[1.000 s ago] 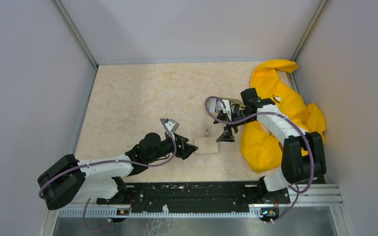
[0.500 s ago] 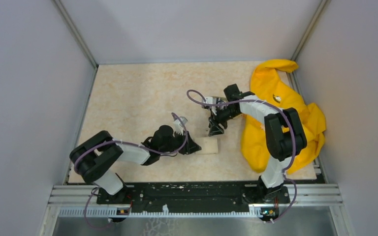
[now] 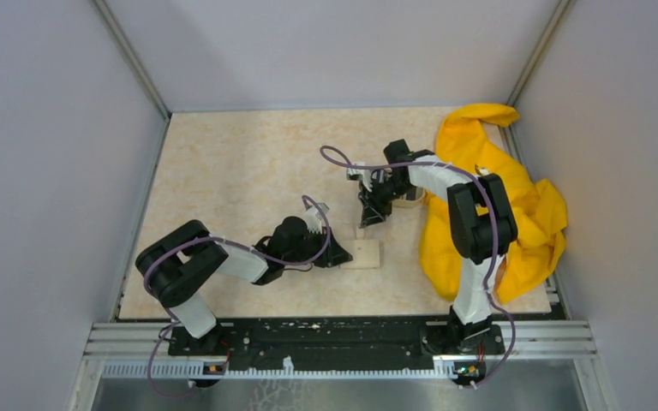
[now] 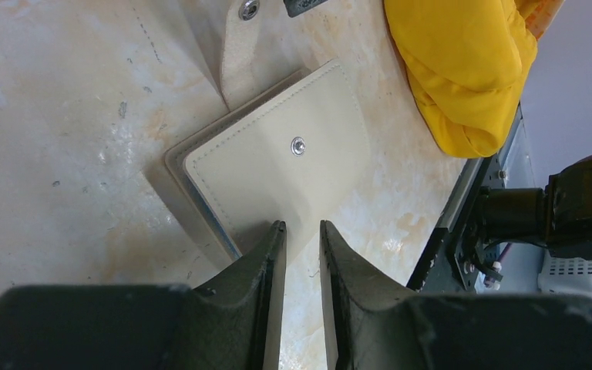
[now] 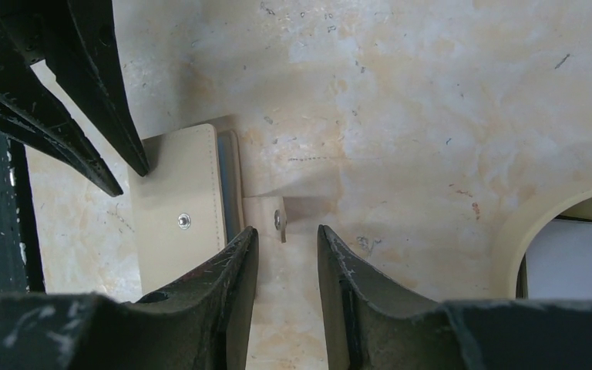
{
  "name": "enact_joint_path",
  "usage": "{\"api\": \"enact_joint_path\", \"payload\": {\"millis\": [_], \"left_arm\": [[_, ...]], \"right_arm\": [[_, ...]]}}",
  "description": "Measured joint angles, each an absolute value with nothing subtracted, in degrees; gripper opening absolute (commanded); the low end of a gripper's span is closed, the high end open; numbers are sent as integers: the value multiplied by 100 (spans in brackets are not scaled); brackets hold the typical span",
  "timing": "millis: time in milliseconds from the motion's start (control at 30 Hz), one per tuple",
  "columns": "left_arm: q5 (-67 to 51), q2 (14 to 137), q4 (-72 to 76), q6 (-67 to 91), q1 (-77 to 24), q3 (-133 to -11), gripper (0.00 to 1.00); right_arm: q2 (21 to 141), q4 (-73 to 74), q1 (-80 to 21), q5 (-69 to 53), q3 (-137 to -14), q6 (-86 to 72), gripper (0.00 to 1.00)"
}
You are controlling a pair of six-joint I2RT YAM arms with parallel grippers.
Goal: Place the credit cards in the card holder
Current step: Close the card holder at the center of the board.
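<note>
Claws narrowed: left claw [image 4: 301,227] at folded card holder [image 4: 277,169] corner, right claw [image 5: 286,230] by its strap [image 5: 276,216]; grips unclear.

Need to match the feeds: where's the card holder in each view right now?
Top external: card holder just below centre, at the tips of the left hand.
Left wrist: card holder mid-frame, just beyond the left hand.
Right wrist: card holder left of centre.
Shared landmark: the left hand, at the card holder's edge in all three views.
</note>
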State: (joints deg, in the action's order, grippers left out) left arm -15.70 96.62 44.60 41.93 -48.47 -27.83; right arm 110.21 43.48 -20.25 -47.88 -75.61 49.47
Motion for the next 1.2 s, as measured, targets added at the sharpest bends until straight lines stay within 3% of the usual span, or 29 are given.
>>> {"api": "enact_joint_path", "payload": {"millis": [833, 1067, 1200], "left_arm": [[-1704, 9789, 4600, 4311, -4772, -2783, 27], [-1745, 9817, 4633, 4329, -4770, -2783, 27], [-1763, 9819, 4633, 4342, -4757, -2783, 26]], "right_arm": [[11384, 5092, -2161, -4932, -8001, 5277, 17], [11384, 5155, -2161, -4930, -8001, 5299, 0], [11384, 5251, -2161, -4925, -8018, 5354, 0]]}}
